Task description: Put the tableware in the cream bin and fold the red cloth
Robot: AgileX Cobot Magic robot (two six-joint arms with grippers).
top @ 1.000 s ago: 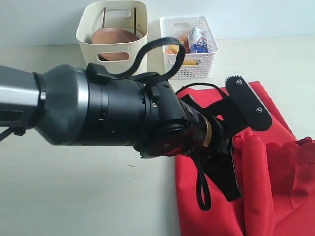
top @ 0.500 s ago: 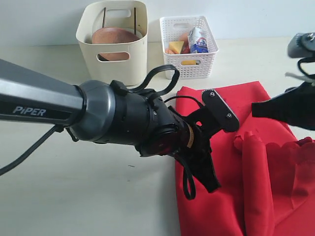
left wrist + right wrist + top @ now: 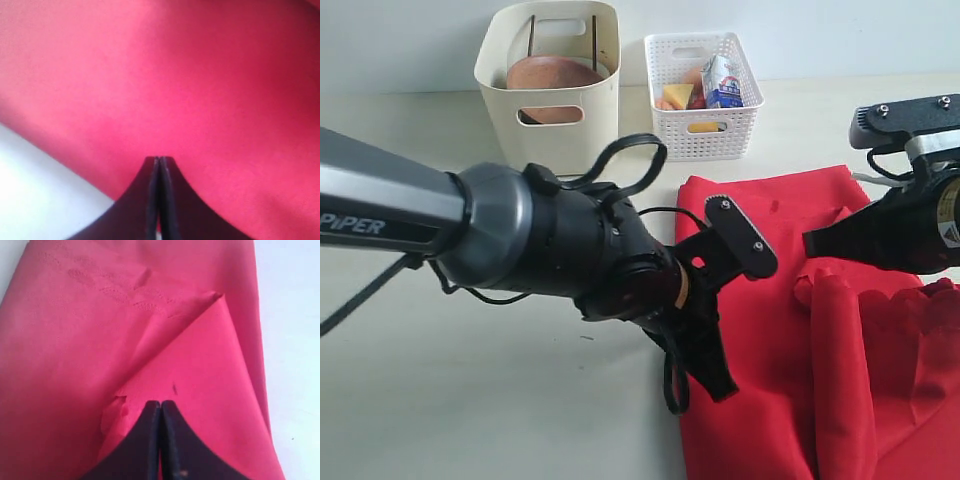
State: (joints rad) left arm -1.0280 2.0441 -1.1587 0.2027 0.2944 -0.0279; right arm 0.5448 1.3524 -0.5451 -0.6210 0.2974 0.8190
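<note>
Pale worktop (image 3: 470, 400) is carrying everything, with a plain light wall behind; red cloth (image 3: 770, 330) is lying on the right side of the exterior view, running out of frame at the bottom and right; it is sitting rumpled, with a raised fold ridge (image 3: 835, 340) down it and a scalloped edge (image 3: 920, 295) showing at far right; cream bin (image 3: 548, 125) is standing upright at the back, well apart from the cloth; round brown wooden plate (image 3: 552, 78) is leaning inside it, and chopsticks (image 3: 532, 40) are standing against its back wall; white lattice basket (image 3: 705, 135) is sitting just beside the bin, holding a blue-white carton (image 3: 722, 82) and food pieces; left claw (image 3: 722, 385) is pointing down over the cloth's left edge, jaws pressed together, pinching nothing; contact with the cloth I cannot tell; right claw (image 3: 810, 243) is reaching in from the right above the cloth, jaws pressed together, holding nothing; its wrist view is showing a turned-over flap (image 3: 200, 365) just under the tips.
</note>
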